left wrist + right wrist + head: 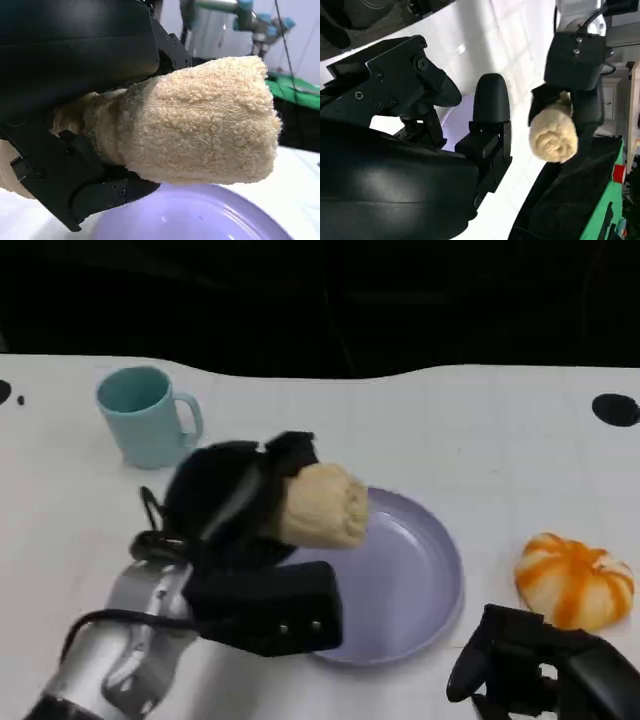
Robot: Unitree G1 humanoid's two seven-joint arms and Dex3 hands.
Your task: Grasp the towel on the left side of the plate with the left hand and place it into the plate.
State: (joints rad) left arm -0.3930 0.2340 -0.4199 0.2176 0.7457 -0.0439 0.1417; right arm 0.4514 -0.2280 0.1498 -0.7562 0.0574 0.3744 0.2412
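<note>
So the left hand (235, 495) has the towel (322, 505) clamped in its fingers, a rolled-up beige terry bundle sticking out past the fingertips. In the head view it's lifted off the table and hangs over the left edge of the plate (420, 580), which is a shallow lilac one. Can't really tell how high above the plate it is from there. The left wrist view helps a bit: the towel (200, 122) fills most of the shot with the lilac plate (200, 222) surface showing below it and a gap between them, so it's not touching. The inner end of the roll disappears into the black hand (75, 60), so how the fingers wrap it is mostly hidden.

The right hand (545, 665) sits low at the near right edge of the table, partly cut off by the frame. Its fingers look slightly apart and nothing's in them; the right wrist view shows its fingers (491, 107) nearly closed with only table and a sliver of plate behind. That same view catches the towel (552, 137) end-on, spiral visible, gripped in the left hand (575, 75).

Other stuff: a teal mug (145, 415) behind the left hand, and an orange-and-white striped pumpkin-ish thing (575, 582) right of the plate, a bit blurry.
</note>
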